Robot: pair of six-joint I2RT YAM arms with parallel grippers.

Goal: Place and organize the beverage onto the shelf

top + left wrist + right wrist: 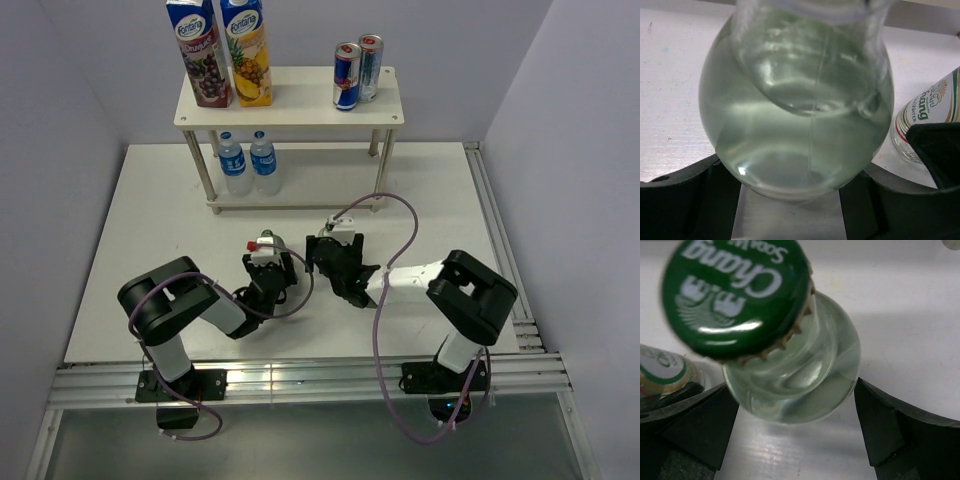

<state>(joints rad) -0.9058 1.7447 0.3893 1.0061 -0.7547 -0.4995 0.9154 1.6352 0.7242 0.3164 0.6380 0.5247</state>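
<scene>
— Where was the shelf (290,110)?

— At the far edge of the worktop (150,230), standing upright. Two cartons (200,50) stood on the left of its top board and two cans (347,75) on the right. Two water bottles (232,163) stood on the lower board, at the left.

— And the left tool (268,265)?

— It was near the middle of the worktop, in front of the shelf, pinching a clear bottle (800,125). Both fingers (680,200) pressed against the glass low on its sides.

— The right tool (335,258)?

— Just beside the left one, and spread wide. A green-capped bottle (790,375) stood between its fingers (890,430), with "Chang" printed on the cap. I could not tell whether either finger touched the glass.

— Were the two bottles close together?

— Yes. Each wrist camera caught the other bottle at the edge of its view, with part of a green-and-white label showing.
</scene>
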